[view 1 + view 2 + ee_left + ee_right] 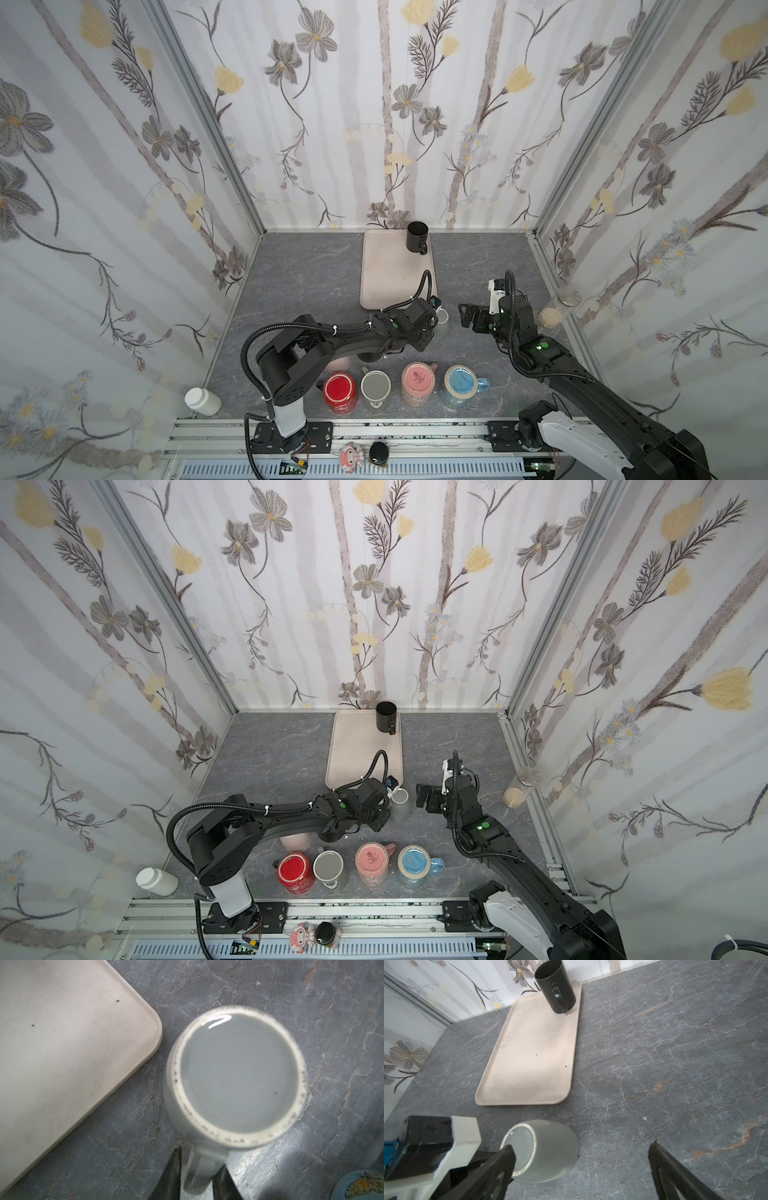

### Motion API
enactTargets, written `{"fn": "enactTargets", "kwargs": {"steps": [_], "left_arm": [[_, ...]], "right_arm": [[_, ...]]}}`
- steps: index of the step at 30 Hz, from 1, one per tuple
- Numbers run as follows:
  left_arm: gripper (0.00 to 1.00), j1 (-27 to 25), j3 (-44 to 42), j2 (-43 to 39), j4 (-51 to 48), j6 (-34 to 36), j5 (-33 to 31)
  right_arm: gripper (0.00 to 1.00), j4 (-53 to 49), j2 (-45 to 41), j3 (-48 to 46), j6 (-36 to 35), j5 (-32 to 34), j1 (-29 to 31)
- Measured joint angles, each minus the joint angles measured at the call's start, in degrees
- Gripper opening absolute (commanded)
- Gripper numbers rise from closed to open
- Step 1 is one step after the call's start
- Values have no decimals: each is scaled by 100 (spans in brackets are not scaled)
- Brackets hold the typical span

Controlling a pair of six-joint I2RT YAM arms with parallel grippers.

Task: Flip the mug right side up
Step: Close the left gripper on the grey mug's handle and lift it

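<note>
Mug (239,1076) upside down beside tray (62,1043) | my left gripper (201,1157) straddles its handle, I cannot tell if clamped | right gripper (582,1145) wide open, empty

The 2 arms are matte black, boxy links with rounded joints. The left arm (316,345) has a white base column (286,415) on a black bolted plate (320,434); the right arm (602,399), a white base shell (569,432). A black ribbed cable hose (245,347) runs along each, held by white zip ties (333,329). Green lights (540,345) glow on the joints. The right gripper (582,1146) has 2 black tapered fingers (675,1172); the left arm's wrist carries a white block (465,1134) with a blue plug (392,1148).
</note>
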Motion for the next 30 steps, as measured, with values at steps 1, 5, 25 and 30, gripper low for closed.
{"fn": "enactTargets", "kwargs": {"steps": [1, 5, 25, 30], "left_arm": [[22, -15, -2, 2, 11, 35, -39], [17, -94, -2, 48, 85, 127, -219], [0, -361, -160, -44, 404, 271, -905], [0, -308, -170, -295, 752, 240, -911]], "right_arm": [[100, 4, 13, 7, 0, -20, 0], [100, 39, 44, 7, 2, -103, -4], [100, 125, -232, -11, 87, -94, -11], [100, 245, -535, -35, 87, -76, -11]]}}
